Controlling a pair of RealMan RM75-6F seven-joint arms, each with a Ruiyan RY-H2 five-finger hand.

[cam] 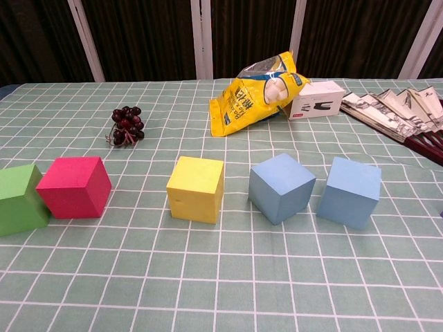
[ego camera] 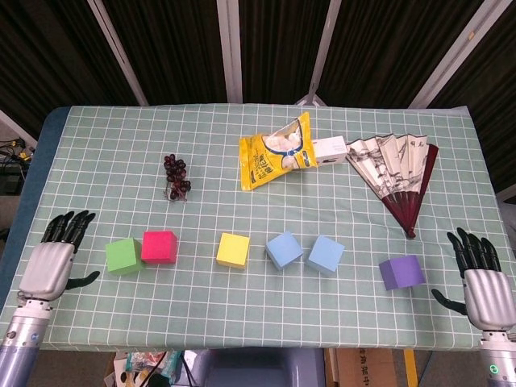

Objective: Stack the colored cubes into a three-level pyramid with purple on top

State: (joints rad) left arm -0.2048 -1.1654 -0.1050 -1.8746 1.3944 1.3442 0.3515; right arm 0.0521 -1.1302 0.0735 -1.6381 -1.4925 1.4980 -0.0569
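The purple cube [ego camera: 401,272] sits alone on the checked tablecloth [ego camera: 121,161] near the front right corner, well apart from the other cubes. To its left runs a loose row: two blue cubes [ego camera: 326,254] [ego camera: 284,249] close together, the left one turned at an angle, then a yellow cube [ego camera: 233,249] on its own, then a pink cube [ego camera: 159,246] touching a green cube [ego camera: 122,255] at the left end. Nothing is stacked.

The right hand [ego camera: 481,284] hovers at the table's front right edge, just beside the purple cube, holding nothing, its dark fingers [ego camera: 472,251] spread upward. The left hand [ego camera: 52,264] is over the front left of the table, near the green cube, also holding nothing, fingers apart and thumb out to the side.

Farther back lie a bunch of dark grapes [ego camera: 176,177], a yellow snack bag [ego camera: 276,151] resting against a small white box [ego camera: 329,150], and an open paper fan [ego camera: 398,173] at the right.
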